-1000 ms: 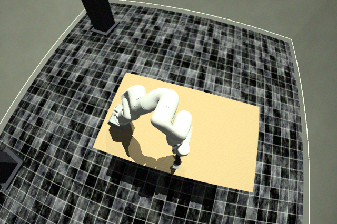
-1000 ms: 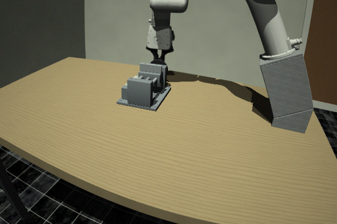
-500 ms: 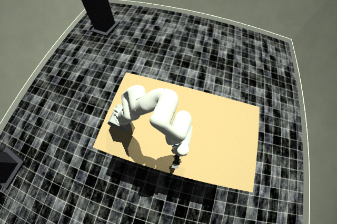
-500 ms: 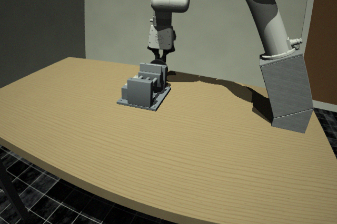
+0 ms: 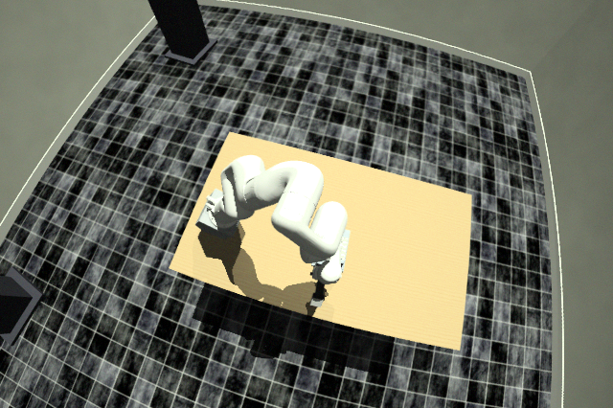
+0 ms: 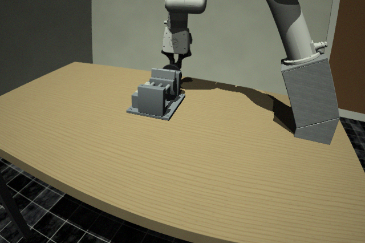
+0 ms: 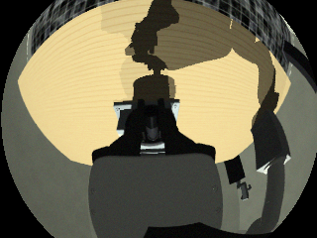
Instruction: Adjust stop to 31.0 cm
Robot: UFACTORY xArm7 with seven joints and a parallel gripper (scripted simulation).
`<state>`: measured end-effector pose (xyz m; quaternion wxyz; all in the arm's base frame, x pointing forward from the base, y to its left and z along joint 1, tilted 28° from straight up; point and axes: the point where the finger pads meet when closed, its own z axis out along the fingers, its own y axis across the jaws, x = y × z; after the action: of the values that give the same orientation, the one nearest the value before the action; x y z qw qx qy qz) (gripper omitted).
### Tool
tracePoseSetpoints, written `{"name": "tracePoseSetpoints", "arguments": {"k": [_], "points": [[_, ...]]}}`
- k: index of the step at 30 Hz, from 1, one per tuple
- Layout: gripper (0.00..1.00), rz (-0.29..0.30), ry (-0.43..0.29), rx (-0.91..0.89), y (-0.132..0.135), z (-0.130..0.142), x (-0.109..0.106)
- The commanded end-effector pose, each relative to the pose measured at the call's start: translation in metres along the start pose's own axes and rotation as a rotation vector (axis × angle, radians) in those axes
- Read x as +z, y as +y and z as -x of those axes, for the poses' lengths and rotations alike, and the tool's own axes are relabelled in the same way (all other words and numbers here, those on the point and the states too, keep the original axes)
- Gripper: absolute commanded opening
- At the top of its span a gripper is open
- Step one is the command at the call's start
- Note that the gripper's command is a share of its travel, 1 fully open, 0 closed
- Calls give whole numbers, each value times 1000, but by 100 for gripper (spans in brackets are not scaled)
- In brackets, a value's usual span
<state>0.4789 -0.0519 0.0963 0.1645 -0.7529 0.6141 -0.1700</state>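
Fingers [image 5: 320,288] [image 6: 175,64], clamped on the handwheel [image 6: 170,67] at one end of the fixture [image 5: 346,240] [image 6: 151,100] [image 7: 119,108] on the surface [image 5: 405,255] [image 6: 188,163] [image 7: 74,89], presumably by its handle, so that turning shifts the stop; its setting is unreadable, and release must wait.

In the exterior view, the fixture [image 6: 151,100] sits on the desk [image 5: 396,245] [image 6: 188,169] [image 7: 213,99], left of the arm's pedestal [image 6: 313,96]. The handwheel [image 6: 170,67], partly hidden, seems to be at the fixture's far end, beneath the hand [image 5: 319,289] [image 6: 176,60] [image 7: 151,107].
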Motion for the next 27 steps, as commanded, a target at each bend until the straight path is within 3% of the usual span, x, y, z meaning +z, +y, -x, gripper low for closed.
{"name": "tracePoseSetpoints", "arguments": {"k": [1,27], "points": [[6,-3,1,1,1,-1,0],[6,-3,1,1,6,-1,1]]}}
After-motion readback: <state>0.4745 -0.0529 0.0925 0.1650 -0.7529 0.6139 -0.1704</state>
